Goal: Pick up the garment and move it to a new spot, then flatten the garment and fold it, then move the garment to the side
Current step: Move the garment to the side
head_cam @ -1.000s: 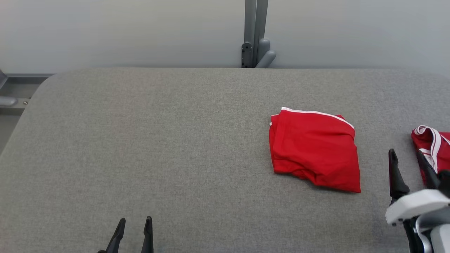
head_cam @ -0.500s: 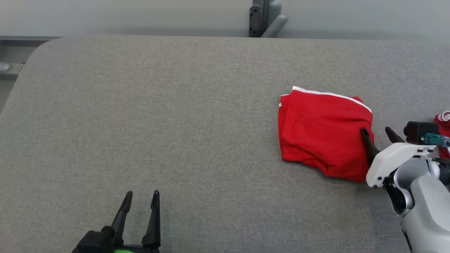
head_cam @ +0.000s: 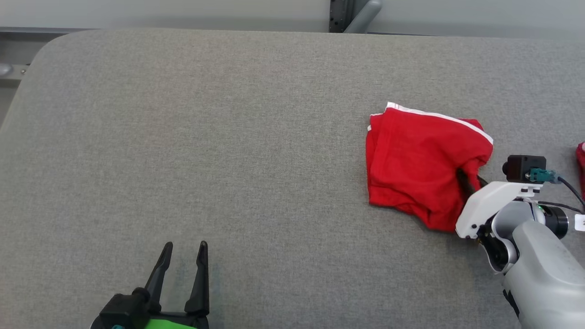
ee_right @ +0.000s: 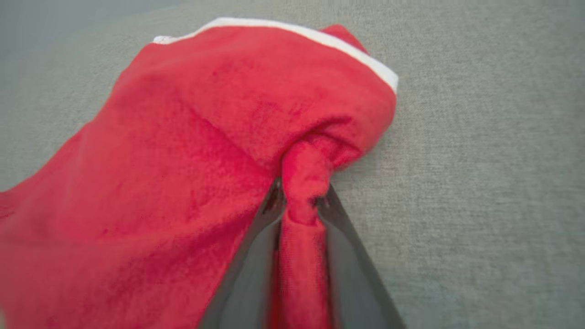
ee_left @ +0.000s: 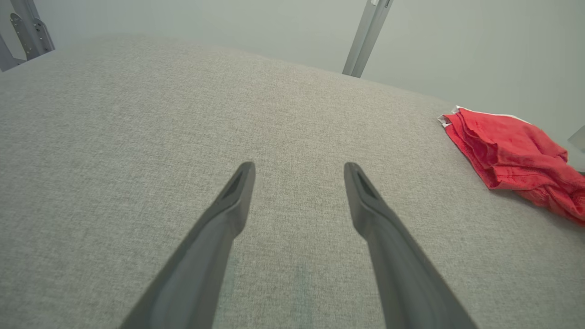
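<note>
Right gripper [ee_right: 299, 203] pinches red garment [head_cam: 418, 155]
A fold at the garment's right edge sits between its fingers [ee_right: 256, 260]; the left gripper [head_cam: 183, 249], spread, stands well apart.

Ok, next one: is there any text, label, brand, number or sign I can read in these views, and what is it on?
No readable text in any view.
red garment: plain, with white trim along one edge; no logo or print visible.
small white tag at the head view's right edge: too small to read.
grey table: plain fabric surface, no markings.
</note>
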